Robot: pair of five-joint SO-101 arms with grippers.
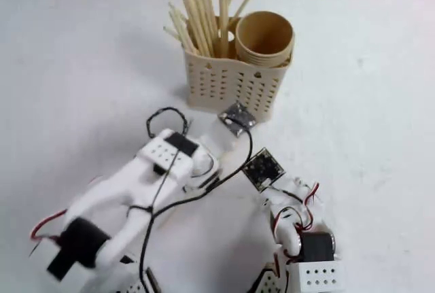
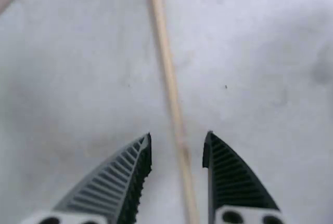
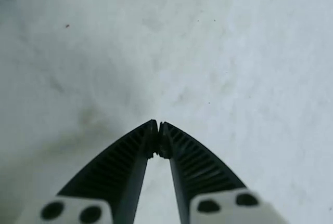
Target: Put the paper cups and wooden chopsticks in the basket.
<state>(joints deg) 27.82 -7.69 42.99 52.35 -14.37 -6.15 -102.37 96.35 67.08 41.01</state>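
Chopstick (image 2: 169, 86), single: flat on table (image 2: 270, 52), between parted fingers of left gripper (image 2: 178, 134), not yet pinched. Basket (image 1: 231, 85) at table's twelve o'clock, cups (image 1: 262, 54) and sticks (image 1: 200, 14) inside. Right gripper (image 3: 157, 125) closed, at five o'clock. Next, likely: pinch, lift, carry to basket.

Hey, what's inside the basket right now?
A bundle of wooden chopsticks stands beside stacked paper cups in the basket. Its wall hides their lower ends and the floor.

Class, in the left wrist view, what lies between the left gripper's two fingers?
One wooden chopstick lies on the white table, running through the gap of the open left gripper, touching neither finger; the left wrist view shows this.
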